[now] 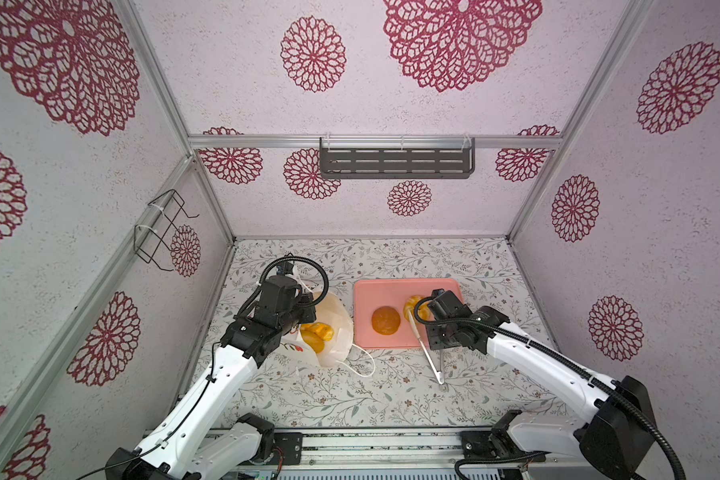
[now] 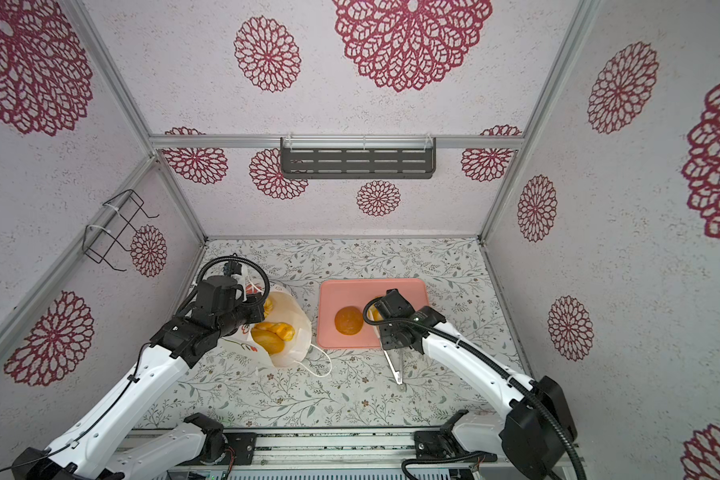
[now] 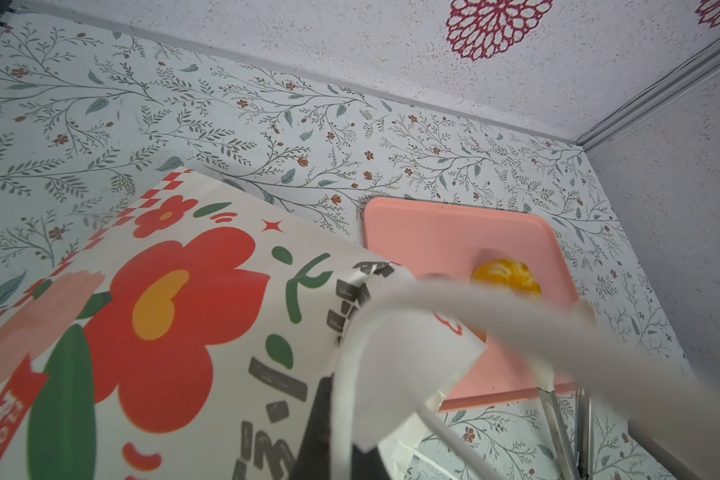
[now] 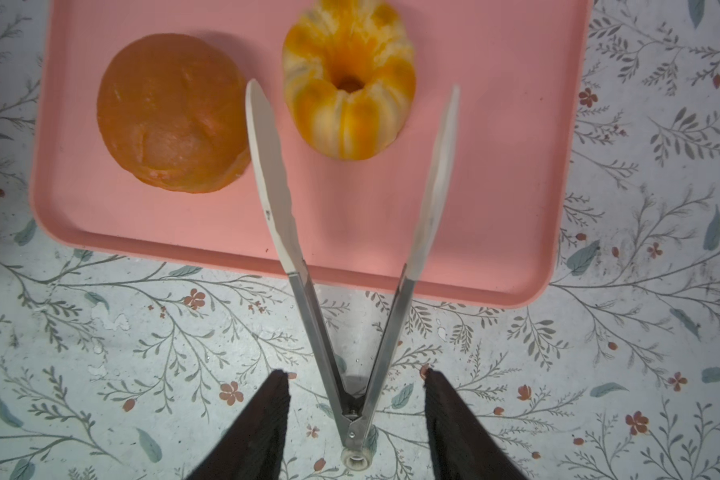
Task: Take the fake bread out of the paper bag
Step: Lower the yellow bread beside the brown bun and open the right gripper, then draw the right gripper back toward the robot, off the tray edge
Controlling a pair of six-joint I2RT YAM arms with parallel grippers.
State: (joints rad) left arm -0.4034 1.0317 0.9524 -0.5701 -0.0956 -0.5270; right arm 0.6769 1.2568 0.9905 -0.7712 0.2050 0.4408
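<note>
Looking down in both top views, the paper bag [image 1: 336, 316] rests left of middle on the table [image 1: 350, 395], tipped so its mouth gapes upward and toward the pink tray [image 1: 391, 291] just beside it; the left gripper [image 1: 308, 301] sits at the rim on the side away from the tray, jaws together, pinching the paper, I judge, to hold the mouth wide for a reach; inside, more fake bread [image 1: 317, 334] shows, a braided loaf [image 1: 324, 331] uppermost, its long axis lying across the mouth with one end toward the tray.

From the left wrist, the bag's printed broad face fills the frame, its bottom corner pointing away over the table, so the bag's length runs away from the jaws; a dark jaw meets the paper's edge where the white cord handle [image 3: 516, 328] loops past, blurred; beyond, the ridged ring bun [image 3: 508, 279] lies on the tray.

From the right wrist, the right gripper [image 4: 355, 372] hovers with jaws apart either side of the tongs [image 4: 302, 299], touching neither arm; the tongs lie loose in a V, hinge on the table toward the gripper, tips out over the tray; the round brown bun [image 4: 171, 112] lies close against one tip, the ring bun flat, hole up, partly between the tips; neither has a long axis to speak of; two pieces are out, side by side, leaving tray room for the rest.
</note>
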